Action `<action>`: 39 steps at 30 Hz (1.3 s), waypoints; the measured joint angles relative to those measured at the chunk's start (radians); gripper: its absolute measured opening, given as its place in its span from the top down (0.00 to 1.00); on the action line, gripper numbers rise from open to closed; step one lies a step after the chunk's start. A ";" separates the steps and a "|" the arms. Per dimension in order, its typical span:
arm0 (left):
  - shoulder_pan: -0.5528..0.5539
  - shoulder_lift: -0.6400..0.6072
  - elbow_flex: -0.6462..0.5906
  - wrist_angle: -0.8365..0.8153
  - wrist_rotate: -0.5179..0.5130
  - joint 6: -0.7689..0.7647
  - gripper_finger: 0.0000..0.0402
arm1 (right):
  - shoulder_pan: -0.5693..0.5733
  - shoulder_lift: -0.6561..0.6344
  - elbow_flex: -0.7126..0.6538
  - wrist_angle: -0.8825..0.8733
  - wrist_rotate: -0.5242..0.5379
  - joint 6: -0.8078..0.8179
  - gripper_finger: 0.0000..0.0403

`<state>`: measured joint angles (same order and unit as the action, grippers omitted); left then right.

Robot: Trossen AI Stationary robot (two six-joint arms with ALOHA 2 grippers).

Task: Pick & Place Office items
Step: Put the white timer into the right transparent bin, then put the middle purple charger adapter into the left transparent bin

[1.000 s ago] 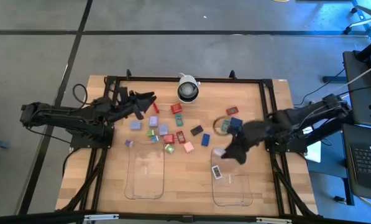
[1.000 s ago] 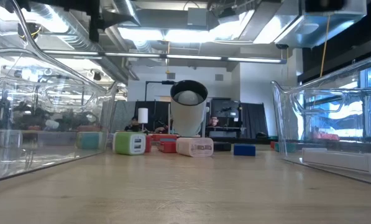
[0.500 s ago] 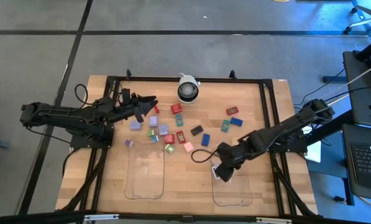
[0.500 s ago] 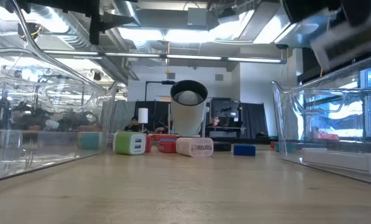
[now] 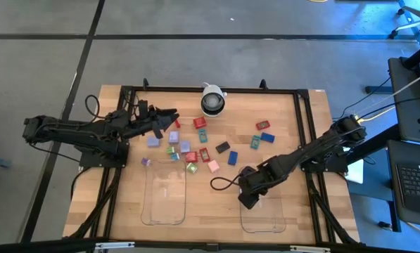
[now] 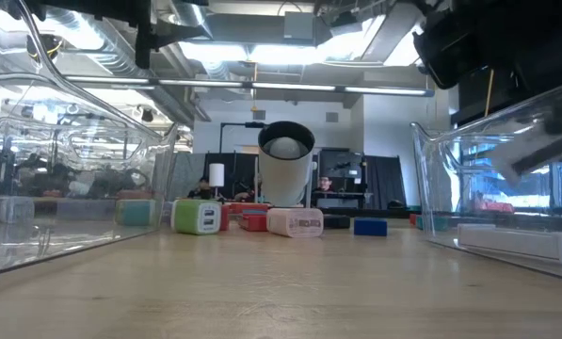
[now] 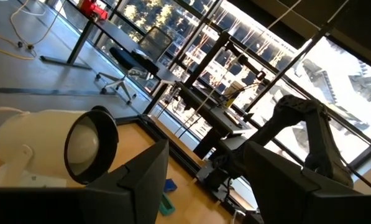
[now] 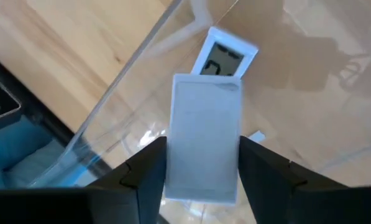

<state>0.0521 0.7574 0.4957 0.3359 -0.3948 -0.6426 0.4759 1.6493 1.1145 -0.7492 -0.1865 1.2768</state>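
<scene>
From above, the right gripper (image 5: 246, 199) hangs over the left side of the right tray (image 5: 264, 219), its arm stretching away toward four o'clock... rather, back toward two o'clock to its base. A thin dark cable (image 5: 222, 183) loops on the wood just at nine o'clock of it. The left gripper (image 5: 169, 117) waits near the table's far left, pointing at three o'clock toward the office items (image 5: 191, 149), which lie scattered across the middle of the table (image 5: 301, 126); a smaller group lies at two o'clock of that cluster. The camera dome (image 5: 212, 102) stands at twelve o'clock of the cluster. The left tray (image 5: 164, 197) lies at six o'clock of it.

At table height, the dome (image 6: 285, 174) stands centre, with a green-and-white block (image 6: 196, 217), a white one (image 6: 295, 222) and a blue one (image 6: 370, 226) in a row before it. The right arm's dark bulk fills the two o'clock corner above the right tray's clear wall (image 6: 431, 188), and a pale flat shape (image 6: 544, 151) shows through that wall.

The left wrist view shows the dome (image 7: 48, 146) lying at nine o'clock, and that gripper's own fingers (image 7: 141, 180) spread apart with nothing between them.

The right wrist view shows a white flat rectangular item (image 8: 205, 146) between the two dark fingers (image 8: 146, 168), which stand at its two long sides; whether they grip it or have let go I cannot tell. Beyond it, inside the tray, lies a second white item with a dark window (image 8: 224, 57).
</scene>
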 joint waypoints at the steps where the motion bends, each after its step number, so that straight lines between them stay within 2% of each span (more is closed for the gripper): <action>1: 0.000 0.000 0.000 0.000 0.006 0.000 0.48 | 0.000 0.000 0.000 0.001 0.010 0.000 0.50; 11: 0.000 0.000 0.000 -0.014 0.100 0.010 0.48 | -0.001 -0.009 0.000 0.000 0.022 -0.002 0.40; 14: 0.000 0.000 0.000 -0.056 0.137 0.034 0.48 | -0.001 -0.040 0.000 0.001 -0.009 -0.013 0.40; 19: 0.016 0.002 0.000 -0.171 0.191 0.030 0.48 | -0.005 -0.140 0.000 0.001 -0.004 -0.054 0.39; 26: 0.062 0.063 0.001 -0.321 0.316 0.001 0.48 | -0.067 -0.311 0.000 0.002 0.158 -0.156 0.39; 31: 0.089 0.152 0.001 -0.453 0.327 -0.027 0.48 | -0.140 -0.411 0.000 0.001 0.280 -0.241 0.39; 35: 0.113 0.223 0.003 -0.512 0.327 -0.029 0.48 | -0.201 -0.463 0.000 0.001 0.303 -0.320 0.39; 39: 0.140 0.292 0.064 -0.649 0.308 0.033 0.48 | -0.259 -0.490 0.000 0.001 0.303 -0.418 0.39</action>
<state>0.1925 1.0491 0.5594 -0.3135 -0.0870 -0.6100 0.2169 1.1595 1.1145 -0.7483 0.1163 0.8588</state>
